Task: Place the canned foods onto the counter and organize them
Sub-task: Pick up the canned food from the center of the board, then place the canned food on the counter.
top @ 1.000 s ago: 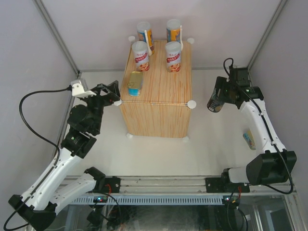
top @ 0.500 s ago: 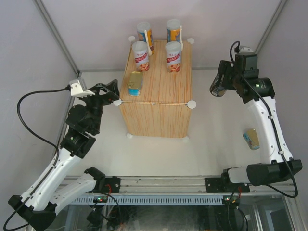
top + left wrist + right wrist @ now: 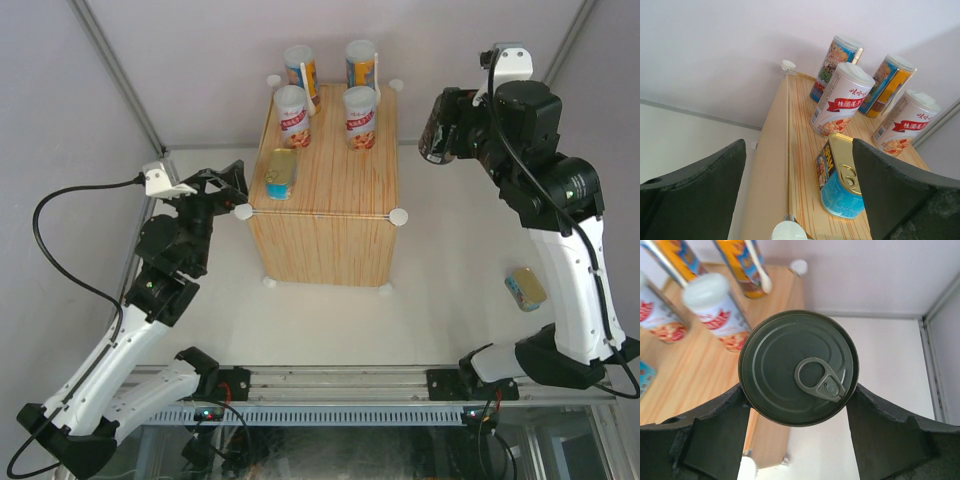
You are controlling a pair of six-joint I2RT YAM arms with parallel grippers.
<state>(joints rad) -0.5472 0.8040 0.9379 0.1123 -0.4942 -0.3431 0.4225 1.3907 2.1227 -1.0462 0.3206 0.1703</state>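
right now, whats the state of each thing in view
dark can: gripped by right pincer, in the air beside the counter
tall blue-orange cans: upright, back of counter
white-red cans: upright on counter
left tin: on counter
right tin: on table, not yet placed
left pincer: open, empty

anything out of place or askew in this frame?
One flat tin lies on the table beside the right arm, off the counter. On the counter, the four cylinders stand upright in neat pairs, with the other tin near the left edge. The right gripper holds the dark can.
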